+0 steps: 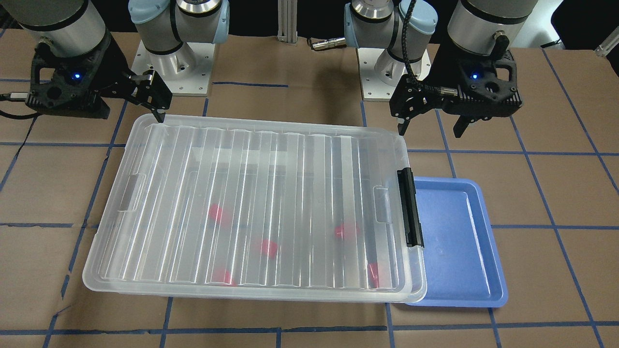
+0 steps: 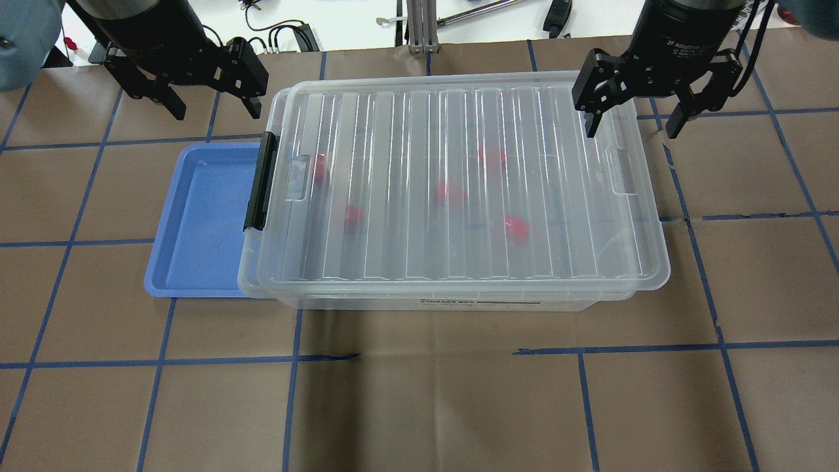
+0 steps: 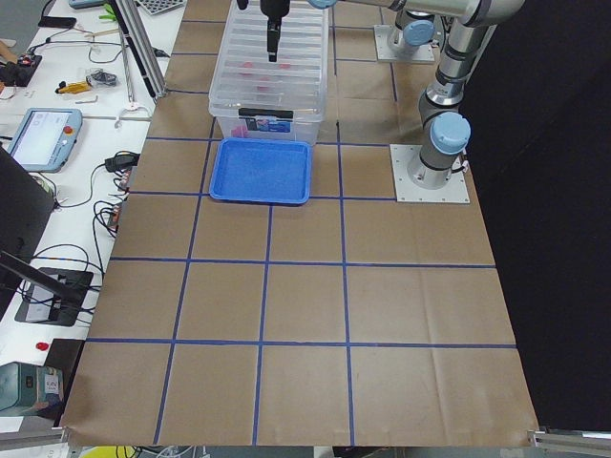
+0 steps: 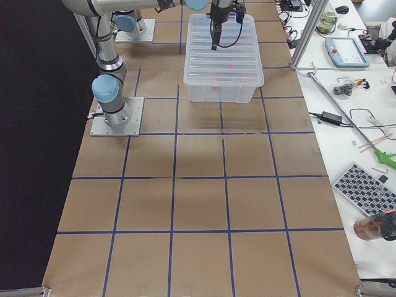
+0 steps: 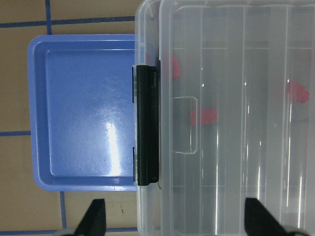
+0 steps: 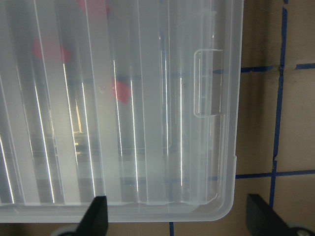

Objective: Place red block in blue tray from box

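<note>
The box (image 2: 459, 190) is a clear bin with its ribbed lid on and a black latch (image 2: 261, 183) at its left end. Several red blocks, one of them here (image 2: 449, 193), show blurred through the lid. The blue tray (image 2: 196, 216) lies empty against the latch end, its edge under the box's rim. My left gripper (image 2: 216, 108) hangs open and empty above the far end of the tray and the latch corner. In the left wrist view both tray (image 5: 78, 113) and latch (image 5: 146, 123) show below. My right gripper (image 2: 632, 128) hangs open and empty over the box's right end.
The table is covered in brown paper with a blue tape grid. The two arm bases (image 1: 174, 67) (image 1: 391, 72) stand behind the box on the robot's side. A side bench with cables and a tablet (image 3: 43, 134) runs along the table's far edge.
</note>
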Tool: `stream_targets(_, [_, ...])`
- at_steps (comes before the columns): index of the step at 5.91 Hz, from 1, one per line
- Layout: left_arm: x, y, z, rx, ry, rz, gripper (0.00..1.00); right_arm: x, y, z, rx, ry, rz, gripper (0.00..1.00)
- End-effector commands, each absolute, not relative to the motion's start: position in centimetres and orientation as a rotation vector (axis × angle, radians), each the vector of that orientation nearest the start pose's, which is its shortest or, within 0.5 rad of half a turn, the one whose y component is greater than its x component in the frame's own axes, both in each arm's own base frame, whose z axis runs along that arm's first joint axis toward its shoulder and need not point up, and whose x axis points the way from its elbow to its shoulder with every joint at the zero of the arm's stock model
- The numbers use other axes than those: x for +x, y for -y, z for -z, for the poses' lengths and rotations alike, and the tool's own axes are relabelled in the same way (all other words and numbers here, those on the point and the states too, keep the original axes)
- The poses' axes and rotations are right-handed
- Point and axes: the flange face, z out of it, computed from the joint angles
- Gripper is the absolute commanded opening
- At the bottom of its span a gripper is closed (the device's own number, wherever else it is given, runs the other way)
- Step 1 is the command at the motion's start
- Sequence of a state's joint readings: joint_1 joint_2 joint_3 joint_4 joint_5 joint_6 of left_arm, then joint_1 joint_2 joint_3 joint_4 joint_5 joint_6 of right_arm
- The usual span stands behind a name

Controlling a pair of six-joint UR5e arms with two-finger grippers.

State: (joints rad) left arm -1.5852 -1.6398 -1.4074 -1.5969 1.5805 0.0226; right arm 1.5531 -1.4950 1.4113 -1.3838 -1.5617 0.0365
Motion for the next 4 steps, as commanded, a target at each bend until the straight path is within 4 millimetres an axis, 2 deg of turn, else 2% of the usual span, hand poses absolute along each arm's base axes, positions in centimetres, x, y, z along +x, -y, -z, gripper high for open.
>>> stream_targets(1, [-13.9, 52.4, -53.0, 0.059, -3.128, 0.103, 0.98, 10.2, 51.8, -48.0, -0.027, -3.116, -0.235, 1.0])
stream_targets(2, [-13.9, 52.4, -53.0, 0.059, -3.128, 0.103, 0.98, 8.1, 51.8, -45.3, 0.015, -3.101, -0.283, 1.0])
stream_targets(3, [-13.9, 52.4, -53.0, 0.057, -3.128, 0.103, 0.98, 5.2, 52.4, -43.7, -0.035, -3.152, -0.226, 1.0])
stream_targets(4, [-13.9, 52.4, -53.0, 0.059, -3.128, 0.103, 0.98, 3.5, 52.4, -41.5, -0.017, -3.162, -0.204, 1.0])
